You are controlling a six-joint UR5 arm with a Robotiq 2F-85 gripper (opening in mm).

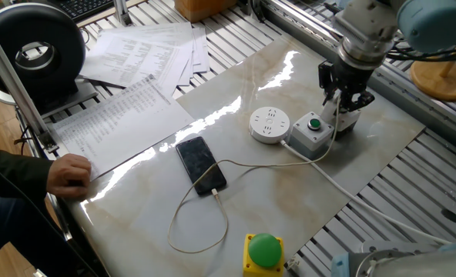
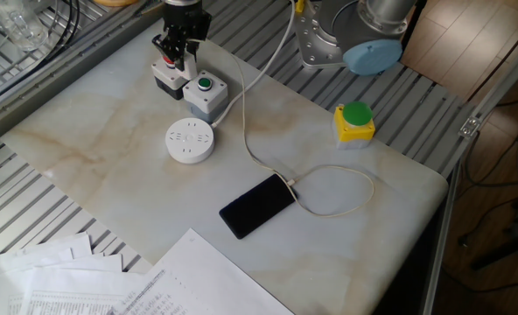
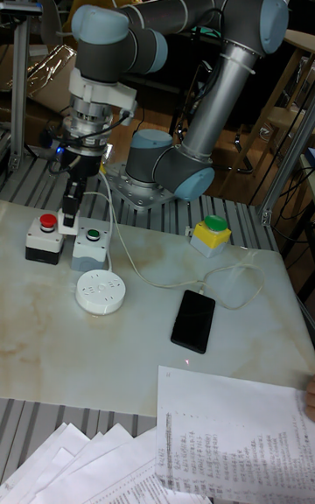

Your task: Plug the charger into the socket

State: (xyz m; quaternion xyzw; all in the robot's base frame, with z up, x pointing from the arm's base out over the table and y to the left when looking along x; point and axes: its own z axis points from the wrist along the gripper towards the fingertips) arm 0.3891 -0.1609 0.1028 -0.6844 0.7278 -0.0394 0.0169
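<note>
The round white socket [image 1: 269,124] [image 2: 189,140] [image 3: 99,291] lies flat on the marble table, slots up. Behind it stand two grey button boxes. My gripper [image 1: 341,98] [image 2: 177,54] [image 3: 70,206] hangs over them, its fingers drawn in on the small white charger [image 1: 339,105] [image 3: 67,209], which is mostly hidden between them. A thin white cable [image 1: 266,164] runs from there to the black phone [image 1: 200,164] [image 2: 258,205]. The gripper is behind and to the side of the socket, not above it.
A grey box with a green button [image 1: 313,132] [image 3: 90,246] touches the socket's side, and one with a red button [image 3: 45,237] sits beside it. A yellow box with a green button [image 1: 263,252], papers [image 1: 128,108], a person's hand [image 1: 68,175] and the socket's thick cord [image 1: 343,188] are around.
</note>
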